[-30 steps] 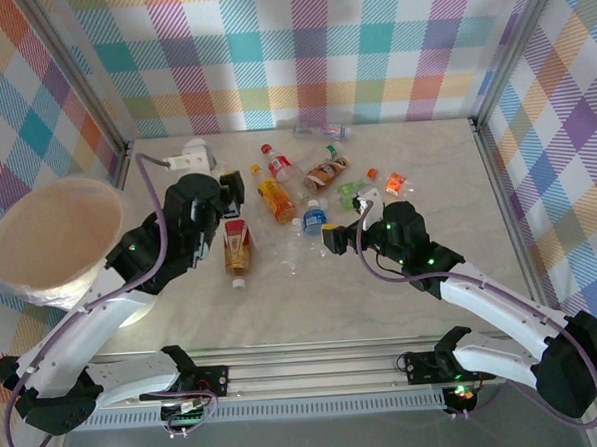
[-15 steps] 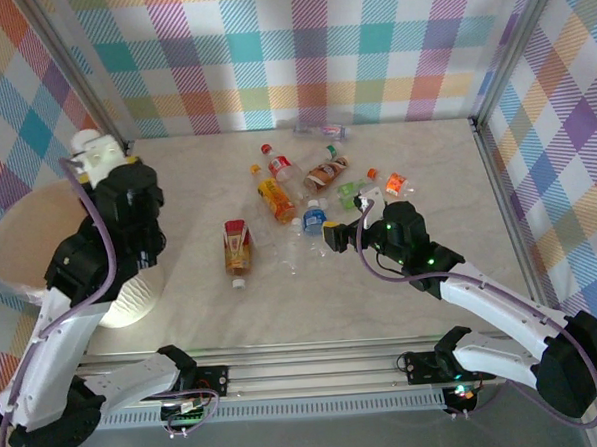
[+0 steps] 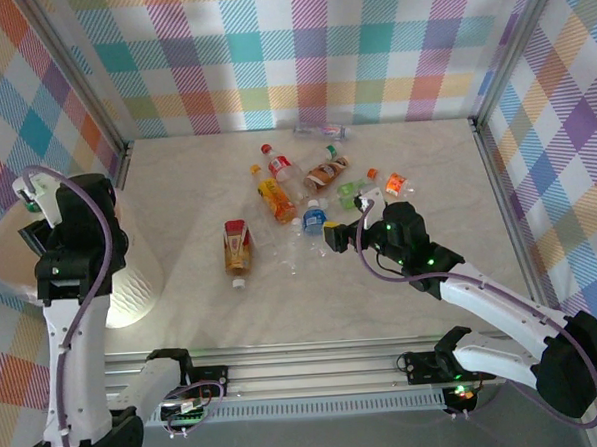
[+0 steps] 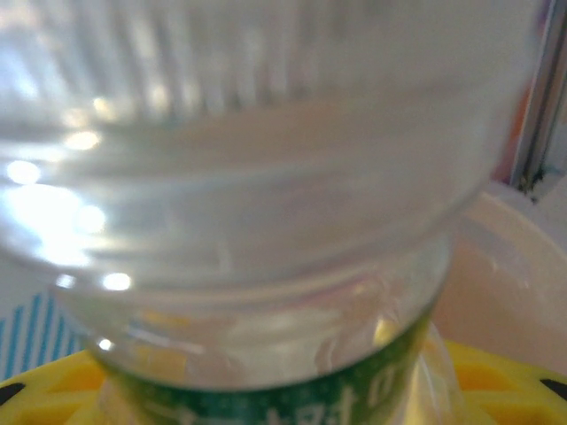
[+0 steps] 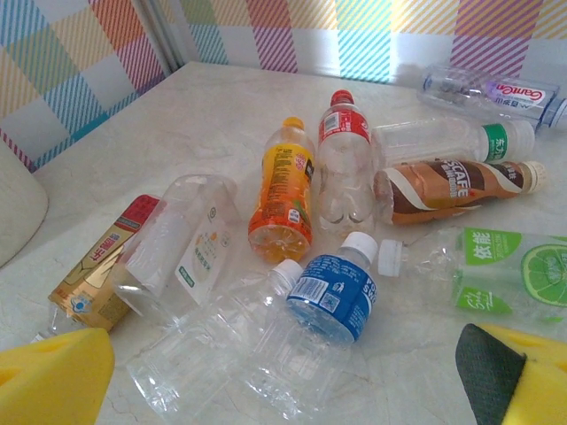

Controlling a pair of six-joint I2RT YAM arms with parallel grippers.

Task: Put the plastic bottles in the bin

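Jaws of the left gripper (image 4: 275, 394) are clamped on a clear green-labelled bottle (image 4: 266, 195), with yellow fingers (image 4: 53, 390) flanking the label. The left arm (image 3: 70, 265) stands raised and folded at the left edge of the table (image 3: 446, 176), its wrist above the bin (image 3: 10, 264), whose peach inside lies just beyond the bottle in the wrist view. The right gripper (image 5: 283, 390) has its jaws spread wide apart, and the right arm (image 3: 482, 294) reaches from its base toward the table's middle, hovering well above the level of the other plastic bottles (image 3: 277, 197), which lie on their sides in a loose cluster.
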